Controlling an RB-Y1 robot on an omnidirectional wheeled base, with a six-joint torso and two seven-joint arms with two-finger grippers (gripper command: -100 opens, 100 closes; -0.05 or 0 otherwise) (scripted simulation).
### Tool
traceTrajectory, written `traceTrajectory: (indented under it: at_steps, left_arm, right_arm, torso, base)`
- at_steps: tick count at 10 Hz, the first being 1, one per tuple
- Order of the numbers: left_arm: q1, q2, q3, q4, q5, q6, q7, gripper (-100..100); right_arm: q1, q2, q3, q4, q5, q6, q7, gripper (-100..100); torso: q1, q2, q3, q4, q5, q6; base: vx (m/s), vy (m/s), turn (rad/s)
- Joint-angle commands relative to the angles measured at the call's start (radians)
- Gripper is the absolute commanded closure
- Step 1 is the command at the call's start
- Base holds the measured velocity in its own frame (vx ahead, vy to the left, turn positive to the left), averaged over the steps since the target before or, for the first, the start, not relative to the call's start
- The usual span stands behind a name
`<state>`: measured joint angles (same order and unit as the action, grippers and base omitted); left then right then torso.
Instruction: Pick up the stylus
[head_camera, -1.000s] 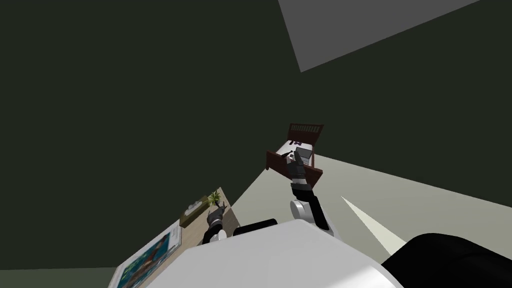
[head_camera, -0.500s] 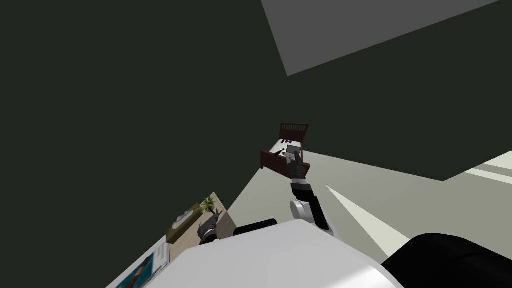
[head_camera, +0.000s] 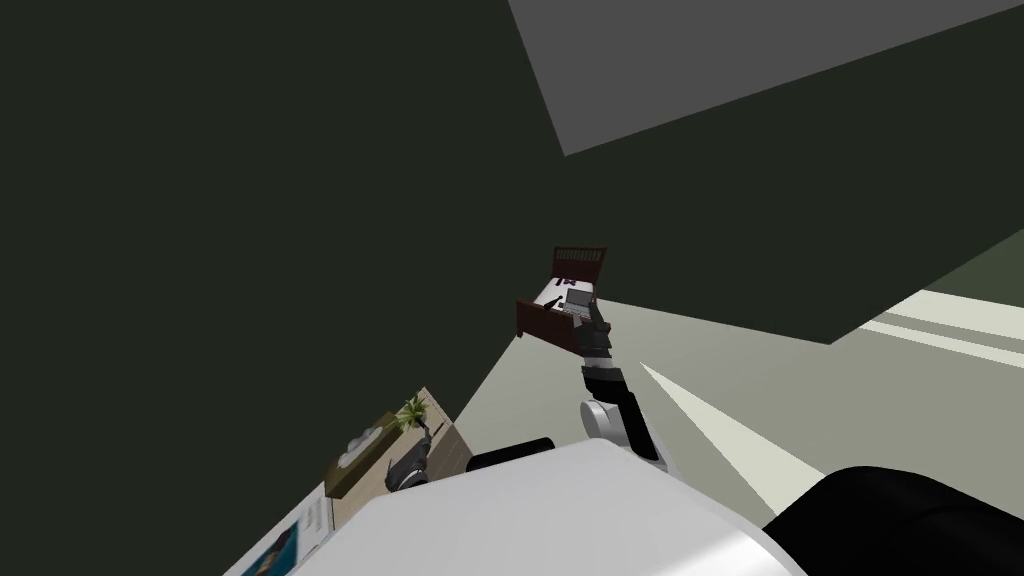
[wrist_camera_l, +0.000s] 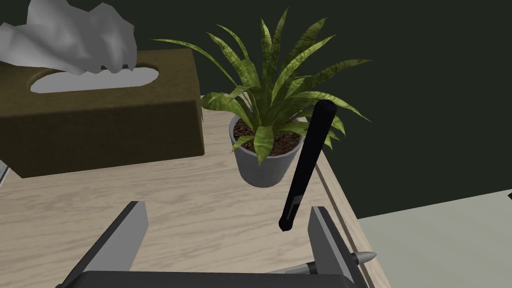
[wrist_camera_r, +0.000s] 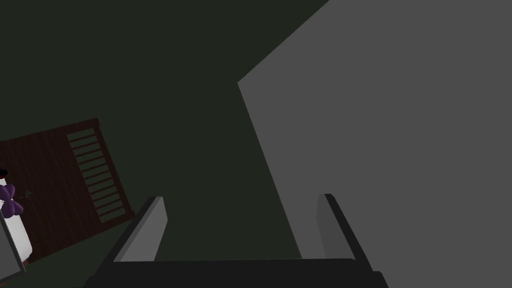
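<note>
1. The left gripper (wrist_camera_l: 228, 207) hangs low over a pale wooden desk (wrist_camera_l: 175, 190), at about 10 o'clock from the robot, with its two grey fingers wide apart and clamped on nothing
2. The stylus (wrist_camera_l: 306, 165), a slim black stick, is between those fingers and close to one of them without touching it. It stands steeply tilted, pointed tip down and blunt end up in front of the plant's leaves. Whether the tip rests on the desk cannot be told
3. A grey rod with a pointed tip (wrist_camera_l: 362, 257) lies near the desk's edge, partly hidden behind the finger nearest the stylus
4. Just past the stylus a green leafy plant (wrist_camera_l: 270, 95) grows in a small grey pot (wrist_camera_l: 260, 167), near the desk's corner
5. Beside the pot sits an olive-brown tissue box (wrist_camera_l: 100, 120) with a white tissue poking out of its slot
6. The right gripper (wrist_camera_r: 241, 199) is stretched far forward at about 12 o'clock, its fingers wide apart and holding nothing
7. Farthest away, at 12 o'clock, is a dark wooden bed (head_camera: 540, 320) with a slatted headboard and an open laptop (head_camera: 577, 300) on its white mattress
</note>
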<state>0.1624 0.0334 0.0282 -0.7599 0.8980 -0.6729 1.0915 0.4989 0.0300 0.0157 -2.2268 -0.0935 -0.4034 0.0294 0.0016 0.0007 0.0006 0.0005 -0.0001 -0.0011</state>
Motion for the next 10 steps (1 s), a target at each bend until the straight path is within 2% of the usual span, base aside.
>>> traceTrajectory:
  at_steps: [1, 4, 5, 6, 8, 10]
  left_arm:
    - [-0.002, 0.002, 0.0, 0.006, 0.0, -0.002, 0.004, -100]
    - [-0.002, 0.002, 0.0, 0.006, 0.0, -0.002, 0.004, -100]
    - [0.031, -0.003, 0.025, -0.018, 0.01, -0.011, 0.003, -100]
    - [0.031, -0.003, 0.025, -0.018, 0.01, -0.011, 0.003, -100]
    - [0.098, -0.012, 0.075, -0.066, 0.031, -0.029, 0.001, -100]
    - [0.098, -0.012, 0.075, -0.066, 0.031, -0.029, 0.001, -100]
  right_arm:
    - [0.0, 0.0, 0.0, 0.0, 0.0, 0.0, 0.0, 0]
    - [0.0, 0.0, 0.0, 0.0, 0.0, 0.0, 0.0, 0]
    - [0.0, 0.0, 0.0, 0.0, 0.0, 0.0, 0.0, 0]
    - [0.0, 0.0, 0.0, 0.0, 0.0, 0.0, 0.0, 0]
    - [0.0, 0.0, 0.0, 0.0, 0.0, 0.0, 0.0, 0]
    - [0.0, 0.0, 0.0, 0.0, 0.0, 0.0, 0.0, 0]
  torso:
    - [0.0, 0.0, 0.0, 0.0, 0.0, 0.0]
    - [-0.002, -0.001, -0.001, 0.0, 0.0, 0.0]
    - [-0.004, -0.003, -0.002, -0.001, -0.001, 0.0]
    - [-0.004, -0.005, -0.003, -0.001, -0.001, 0.001]
    - [0.001, -0.007, -0.004, -0.001, 0.0, 0.001]
    - [0.002, -0.003, -0.002, -0.001, 0.001, 0.0]
  base:
    - [-0.005, 0.003, -0.033]
    - [0.011, -0.017, -0.049]
    - [0.078, -0.043, -0.26]
    - [0.101, -0.015, -0.371]
    - [0.088, 0.056, -0.462]
    - [0.004, 0.036, -0.076]
